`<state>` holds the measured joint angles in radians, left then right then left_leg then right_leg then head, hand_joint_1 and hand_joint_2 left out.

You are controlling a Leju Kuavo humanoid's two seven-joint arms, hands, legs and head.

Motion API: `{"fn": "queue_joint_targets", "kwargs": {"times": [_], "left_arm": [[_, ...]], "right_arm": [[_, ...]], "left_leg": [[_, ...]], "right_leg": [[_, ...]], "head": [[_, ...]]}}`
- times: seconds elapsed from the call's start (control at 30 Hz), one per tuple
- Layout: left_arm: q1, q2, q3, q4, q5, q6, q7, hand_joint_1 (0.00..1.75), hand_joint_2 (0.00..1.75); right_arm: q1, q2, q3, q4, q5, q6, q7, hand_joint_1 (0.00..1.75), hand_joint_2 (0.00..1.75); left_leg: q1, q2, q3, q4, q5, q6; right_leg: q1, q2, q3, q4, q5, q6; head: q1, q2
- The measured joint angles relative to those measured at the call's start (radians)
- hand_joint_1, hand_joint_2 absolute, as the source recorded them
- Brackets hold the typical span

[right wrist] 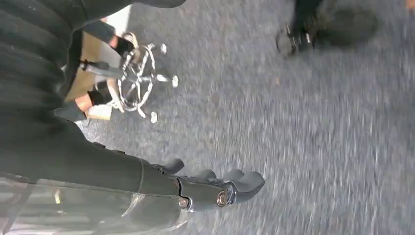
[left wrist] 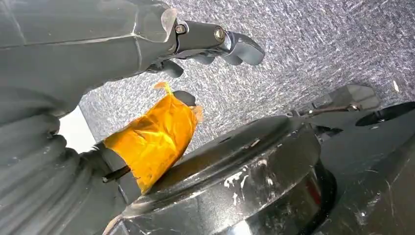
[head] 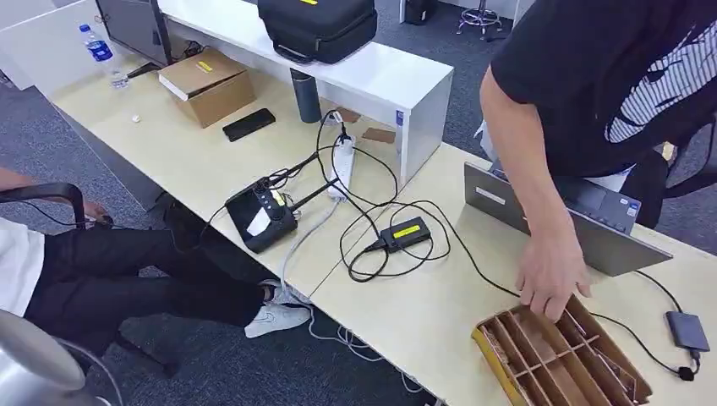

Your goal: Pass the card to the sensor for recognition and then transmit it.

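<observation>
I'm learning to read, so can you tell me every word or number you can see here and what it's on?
No text here is clear enough to read.
Yellow label on the brown cardboard box: too small.
Yellow label on the small black box with cables: blurred.
Blue label on the clear plastic water bottle: too small.
Pale sticker on the grey laptop lid: unreadable.

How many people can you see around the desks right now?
2. One person in a black shirt stands at the right, a hand reaching into the cardboard divider tray. Another person sits at the left in dark trousers. Others may be out of frame.
</observation>
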<state>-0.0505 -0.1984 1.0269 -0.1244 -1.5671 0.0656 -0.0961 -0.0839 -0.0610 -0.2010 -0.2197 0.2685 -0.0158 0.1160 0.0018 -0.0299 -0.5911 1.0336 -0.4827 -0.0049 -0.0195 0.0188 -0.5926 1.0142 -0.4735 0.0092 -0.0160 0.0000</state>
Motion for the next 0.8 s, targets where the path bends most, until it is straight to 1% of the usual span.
{"fn": "queue_joint_targets", "kwargs": {"times": [0.03,0.1,0.2,0.3,0.33,0.37,0.43,0.5,0.6,0.63,0.67,0.77,0.8], "left_arm": [[0.0,0.0,0.003,0.0,0.0,0.002,0.0,0.0,1.75],[0.0,0.0,0.005,0.0,0.001,0.005,0.0,0.0,1.75],[0.0,0.0,0.005,0.002,0.0,0.003,0.0,0.0,1.75],[0.0,0.0,0.005,0.002,0.0,-0.002,-0.001,0.0,1.75],[0.0,0.0,0.005,0.002,0.0,-0.002,-0.001,0.0,1.75],[0.0,0.0,0.005,0.002,0.0,-0.001,-0.001,0.0,1.75],[0.0,0.0,0.005,0.002,0.0,0.001,0.001,0.0,1.75],[0.0,0.0,0.005,0.002,0.0,0.002,0.001,0.0,1.75],[0.0,0.0,0.009,0.002,0.0,0.007,0.004,0.0,1.75],[0.0,0.0,0.011,0.002,0.0,0.008,0.005,0.0,1.75],[0.0,0.0,0.011,0.002,0.0,0.008,0.004,0.0,1.75],[0.0,0.0,0.011,0.002,0.0,0.001,0.001,0.0,1.75],[-0.001,0.0,0.011,0.002,0.0,0.0,0.0,0.0,1.75]], "right_arm": [[0.0,0.0,0.0,0.0,-0.002,-0.027,0.003,0.0,1.75],[-0.001,0.0,0.0,0.0,-0.003,-0.035,0.002,0.0,1.75],[-0.001,0.0,0.003,0.0,0.018,0.059,0.003,0.0,1.75],[-0.001,0.0,0.015,0.003,0.03,0.106,0.001,0.0,1.75],[-0.001,0.0,0.018,0.003,0.036,0.099,0.0,0.0,1.75],[0.0,0.0,0.018,0.004,0.037,0.076,0.002,0.0,1.75],[0.0,0.0,0.018,0.004,0.037,-0.003,0.02,0.0,1.75],[-0.001,0.0,0.018,0.004,0.037,-0.024,0.025,0.0,1.75],[-0.001,0.0,0.018,0.005,0.031,-0.086,0.027,0.0,1.75],[-0.001,0.0,0.018,0.004,0.027,-0.088,0.027,0.0,1.75],[-0.002,0.0,0.018,0.004,0.028,-0.059,0.027,0.0,1.75],[-0.002,-0.002,0.018,0.005,0.043,0.076,0.017,0.0,1.75],[-0.001,-0.001,0.019,0.005,0.045,0.099,0.014,0.0,1.75]], "left_leg": [[0.0,0.0,0.0,0.0,0.0,0.0],[0.0,0.0,0.0,0.0,0.0,0.0],[0.0,0.0,0.0,0.0,0.0,0.0],[0.0,0.0,0.0,0.0,0.0,0.0],[0.0,0.0,0.0,0.0,0.0,0.0],[0.0,0.0,0.0,0.0,0.0,0.0],[0.0,0.0,0.0,0.0,0.0,0.0],[0.0,0.0,0.0,0.0,0.0,0.0],[0.0,0.0,0.0,0.0,0.0,0.0],[0.0,0.0,0.0,0.0,0.0,0.0],[0.0,0.0,0.0,0.0,0.0,0.0],[0.0,0.0,0.0,0.0,0.0,0.0],[0.0,0.0,0.0,0.0,0.0,0.0]], "right_leg": [[0.0,0.0,0.0,0.0,0.0,0.0],[0.0,0.0,0.0,0.0,0.0,0.0],[0.0,0.0,0.0,0.0,0.0,0.0],[0.0,0.0,0.0,0.0,0.0,0.0],[0.0,0.0,0.0,0.0,0.0,0.0],[0.0,0.0,0.0,0.0,0.0,0.0],[0.0,0.0,0.0,0.0,0.0,0.0],[0.0,0.0,0.0,0.0,0.0,0.0],[0.0,0.0,0.0,0.0,0.0,0.0],[0.0,0.0,0.0,0.0,0.0,0.0],[0.0,0.0,0.0,0.0,0.0,0.0],[0.0,0.0,0.0,0.0,0.0,0.0],[0.0,0.0,0.0,0.0,0.0,0.0]], "head": [[0.0,0.0],[0.0,0.0],[0.0,0.0],[0.0,0.0],[0.0,0.0],[0.0,0.0],[0.0,0.0],[0.0,0.0],[0.0,0.0],[0.0,0.0],[0.0,0.0],[0.0,0.0],[0.0,0.0]]}}
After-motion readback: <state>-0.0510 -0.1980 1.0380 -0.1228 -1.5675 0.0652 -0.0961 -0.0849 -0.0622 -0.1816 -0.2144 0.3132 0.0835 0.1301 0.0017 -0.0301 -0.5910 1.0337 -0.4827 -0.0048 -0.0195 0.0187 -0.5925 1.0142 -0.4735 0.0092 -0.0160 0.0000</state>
